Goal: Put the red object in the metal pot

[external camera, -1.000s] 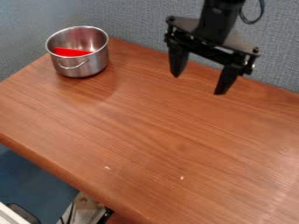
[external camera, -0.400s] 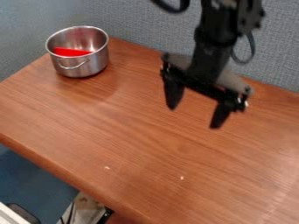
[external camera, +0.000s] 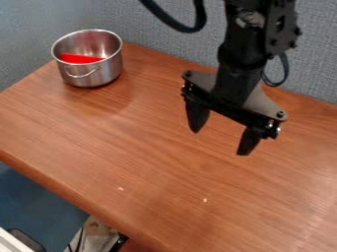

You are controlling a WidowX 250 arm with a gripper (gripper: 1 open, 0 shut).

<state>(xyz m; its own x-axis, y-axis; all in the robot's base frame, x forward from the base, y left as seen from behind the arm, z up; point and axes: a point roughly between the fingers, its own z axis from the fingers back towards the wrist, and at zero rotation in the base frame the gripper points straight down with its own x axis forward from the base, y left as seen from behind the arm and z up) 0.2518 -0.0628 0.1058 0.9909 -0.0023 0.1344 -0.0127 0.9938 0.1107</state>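
- Nearest me I see the table's [external camera: 145, 187] front edge running diagonally across the lower left, with bare reddish-brown wood grain and a couple of tiny pale specks on it.
- Below that edge, at the bottom left, there is a bit of blue floor and some pale clutter I can't make out.
- Above the right-middle of the table hangs my arm's gripper [external camera: 222, 140], black and pointing straight down.
- Its two fingers [external camera: 198, 117] stand spread wide apart, with only bare wood showing between the tips; they hold nothing.
- I cannot tell how far the tips are above the wood; they do not appear to touch it.
- The line between the two fingers runs from upper left to lower right in my view.
- Farther back, at the far left corner of the table, stands the pot [external camera: 87, 58], upright, shiny steel, its mouth open toward the camera.
- The red object [external camera: 81, 57] lies inside the pot, low against the near-left side of the inner wall.
- It shows as a flat red patch, a little longer left to right; I cannot make out which way it points.
- The red object is well apart from the fingers, up and to the left of them across open wood.
- Behind it all is a grey-blue textured wall.
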